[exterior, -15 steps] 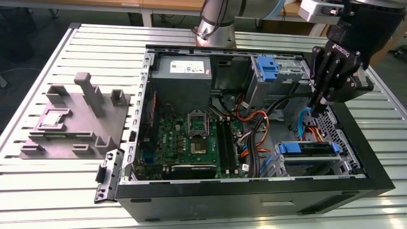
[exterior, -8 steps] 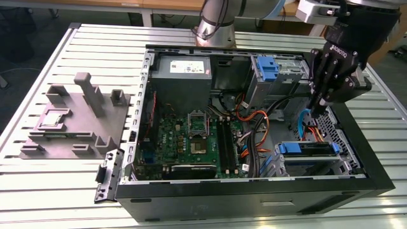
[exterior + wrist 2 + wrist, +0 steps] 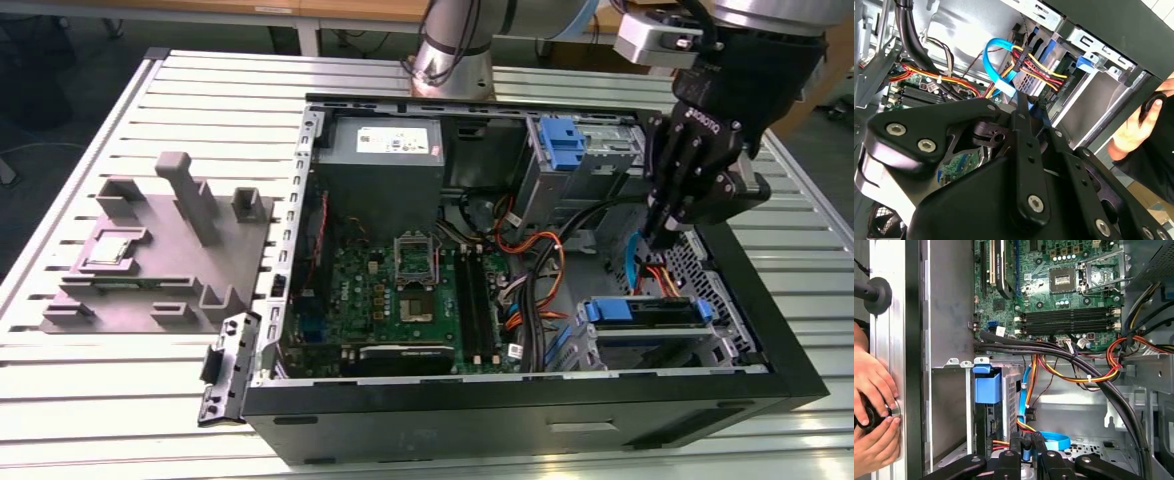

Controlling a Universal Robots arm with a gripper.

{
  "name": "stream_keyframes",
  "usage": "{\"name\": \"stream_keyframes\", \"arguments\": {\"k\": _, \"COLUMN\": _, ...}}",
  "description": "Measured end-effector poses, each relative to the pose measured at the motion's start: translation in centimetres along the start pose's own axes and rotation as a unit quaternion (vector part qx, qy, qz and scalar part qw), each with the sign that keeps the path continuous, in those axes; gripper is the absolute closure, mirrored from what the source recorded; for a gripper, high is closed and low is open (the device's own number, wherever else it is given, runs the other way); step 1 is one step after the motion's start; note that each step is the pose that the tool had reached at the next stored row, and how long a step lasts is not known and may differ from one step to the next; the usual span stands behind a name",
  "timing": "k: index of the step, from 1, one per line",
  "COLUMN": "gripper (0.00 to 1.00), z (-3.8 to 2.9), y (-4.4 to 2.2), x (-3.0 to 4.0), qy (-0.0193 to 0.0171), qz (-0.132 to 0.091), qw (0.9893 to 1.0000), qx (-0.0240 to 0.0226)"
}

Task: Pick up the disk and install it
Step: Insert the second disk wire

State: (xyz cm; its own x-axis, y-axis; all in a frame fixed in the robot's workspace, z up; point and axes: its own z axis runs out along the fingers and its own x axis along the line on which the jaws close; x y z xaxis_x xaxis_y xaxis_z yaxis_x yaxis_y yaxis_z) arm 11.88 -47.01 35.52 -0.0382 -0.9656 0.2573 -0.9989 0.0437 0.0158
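Note:
The disk (image 3: 647, 313), a flat drive edged by a blue bracket, sits in the drive bay at the front corner of the open computer case (image 3: 534, 395) on the exterior view's right. In the first wrist view the disk (image 3: 985, 425) stands on edge under its blue tab. My gripper (image 3: 659, 236) hangs inside the case just above that bay, among the drive cables. Its fingers (image 3: 1015, 441) are drawn close together around a blue data cable (image 3: 1054, 441). The same cable (image 3: 996, 62) loops past the fingers (image 3: 1022, 107) in the second wrist view.
A bundle of red, yellow and orange wires (image 3: 1036, 67) crowds the gripper. The motherboard (image 3: 400, 290) fills part of the case floor, with a power-supply box (image 3: 384, 150) and a second blue bracket (image 3: 566, 140) at the back. A grey fixture (image 3: 160, 250) lies outside. A person's hands (image 3: 871, 390) rest beside the case.

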Motion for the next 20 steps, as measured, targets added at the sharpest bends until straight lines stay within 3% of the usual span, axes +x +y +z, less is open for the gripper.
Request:
{"name": "stream_keyframes", "arguments": {"k": 2, "gripper": 0.78, "z": 0.05, "y": 0.0, "x": -0.02, "qy": 0.0013, "qz": 0.0, "qw": 1.0, "qx": 0.0001}}
{"name": "stream_keyframes", "arguments": {"k": 3, "gripper": 0.84, "z": 0.05, "y": 0.0, "x": -0.01, "qy": 0.0016, "qz": 0.0, "qw": 1.0, "qx": 0.0001}}
{"name": "stream_keyframes", "arguments": {"k": 20, "gripper": 0.84, "z": 0.07, "y": -0.04, "x": -0.02, "qy": 0.0017, "qz": 0.0, "qw": 1.0, "qx": 0.0001}}
